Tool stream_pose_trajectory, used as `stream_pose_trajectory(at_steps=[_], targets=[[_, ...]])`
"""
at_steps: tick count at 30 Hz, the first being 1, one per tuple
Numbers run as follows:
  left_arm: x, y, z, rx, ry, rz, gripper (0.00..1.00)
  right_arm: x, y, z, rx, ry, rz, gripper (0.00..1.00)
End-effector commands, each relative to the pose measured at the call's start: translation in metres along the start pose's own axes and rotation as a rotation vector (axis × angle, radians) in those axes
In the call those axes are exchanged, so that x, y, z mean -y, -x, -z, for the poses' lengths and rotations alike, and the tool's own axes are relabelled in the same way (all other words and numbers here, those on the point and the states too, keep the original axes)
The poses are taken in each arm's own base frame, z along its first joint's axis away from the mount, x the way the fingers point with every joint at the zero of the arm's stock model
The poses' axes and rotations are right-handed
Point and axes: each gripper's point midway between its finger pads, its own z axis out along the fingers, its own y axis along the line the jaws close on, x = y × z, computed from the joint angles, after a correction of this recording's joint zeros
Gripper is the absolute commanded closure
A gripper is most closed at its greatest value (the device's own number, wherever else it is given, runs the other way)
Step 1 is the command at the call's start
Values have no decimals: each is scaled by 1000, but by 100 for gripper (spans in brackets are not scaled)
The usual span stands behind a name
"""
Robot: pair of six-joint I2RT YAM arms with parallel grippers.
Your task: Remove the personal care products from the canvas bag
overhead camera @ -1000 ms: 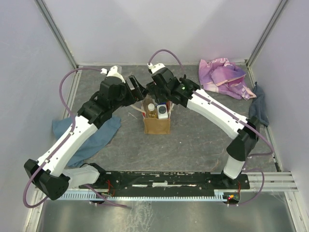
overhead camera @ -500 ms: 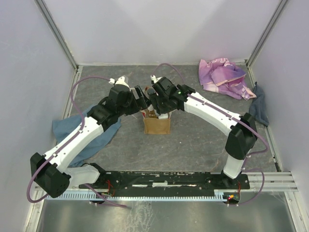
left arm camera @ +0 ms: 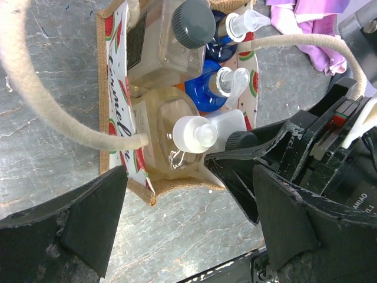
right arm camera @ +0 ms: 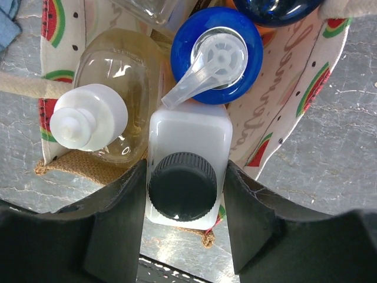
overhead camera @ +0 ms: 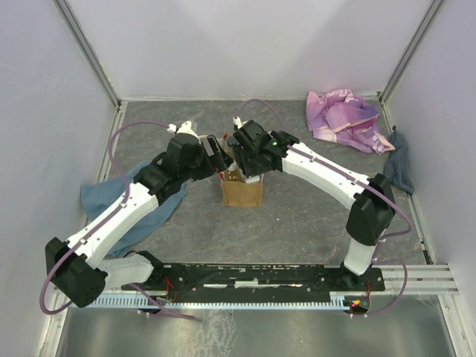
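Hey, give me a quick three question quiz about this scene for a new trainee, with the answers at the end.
1. True or false: the canvas bag stands upright with bottles inside.
2. Which bottle sits between the fingers of the right gripper? A) white bottle with black cap B) grey-capped clear bottle C) blue-capped pump bottle
3. Which gripper is wide open, holding nothing?
Key: 1 true; 2 A; 3 the left gripper.

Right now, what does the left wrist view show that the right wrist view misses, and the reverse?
Left wrist only: the grey cap, the purple cloth, the open left gripper. Right wrist only: the black cap seen whole, flanked by the right gripper; a blue cloth corner. Both: the blue pump bottle, the white-capped bottle, the bag with its watermelon lining.
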Motion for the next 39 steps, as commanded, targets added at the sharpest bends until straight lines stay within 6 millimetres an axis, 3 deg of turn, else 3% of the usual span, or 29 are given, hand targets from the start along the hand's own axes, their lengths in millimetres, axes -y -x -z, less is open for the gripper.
stream_pose_trajectory(at_steps=[1, 13, 22, 39], targets=[[10, 16, 17, 72, -32, 45, 6, 14, 20, 27, 75, -71, 17, 58], [6, 17, 22, 81, -18, 51, 5, 6, 86, 94, 266, 11, 7, 66], [1, 14, 22, 78, -4, 52, 5, 28, 134, 153, 407, 55, -42, 74], [-3, 6, 16, 54, 3, 59, 5, 28, 143, 160, 408, 128, -55, 88]])
